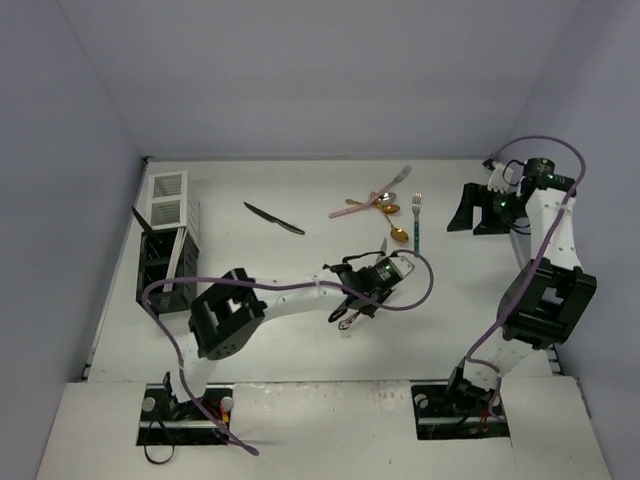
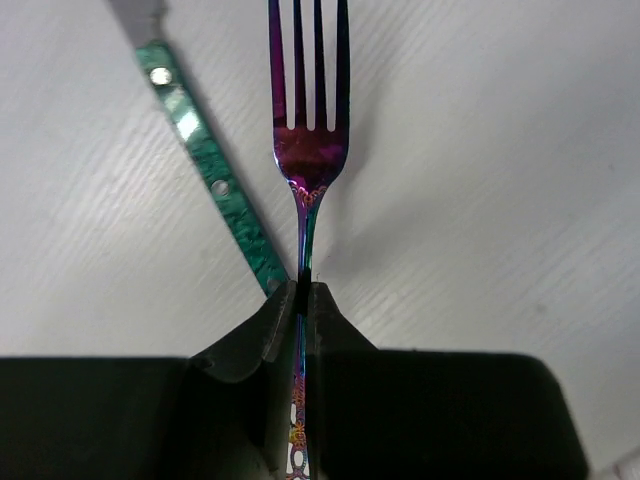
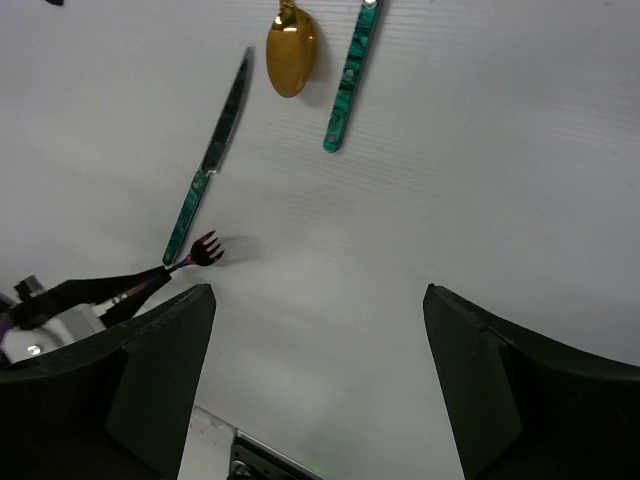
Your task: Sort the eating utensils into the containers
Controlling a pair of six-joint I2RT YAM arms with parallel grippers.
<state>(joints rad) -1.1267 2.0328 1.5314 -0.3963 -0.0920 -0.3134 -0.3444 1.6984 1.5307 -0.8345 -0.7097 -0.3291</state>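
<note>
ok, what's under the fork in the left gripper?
Bare white table under the fork tines. A teal knife handle angles in beside the neck; the left gripper is shut, its fingers covering that handle's end.

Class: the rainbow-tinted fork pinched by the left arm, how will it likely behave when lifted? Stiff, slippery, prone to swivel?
Probably stiff: the fork looks like thin metal with straight tines. Likely slippery: its mirror-glossy stem is pinched at one narrow spot by the left jaws. So it could swivel there once lifted.

High fixed view down over the whole table (image 1: 300,190); both wrist views close above it, fork (image 2: 310,160) common to both.
</note>
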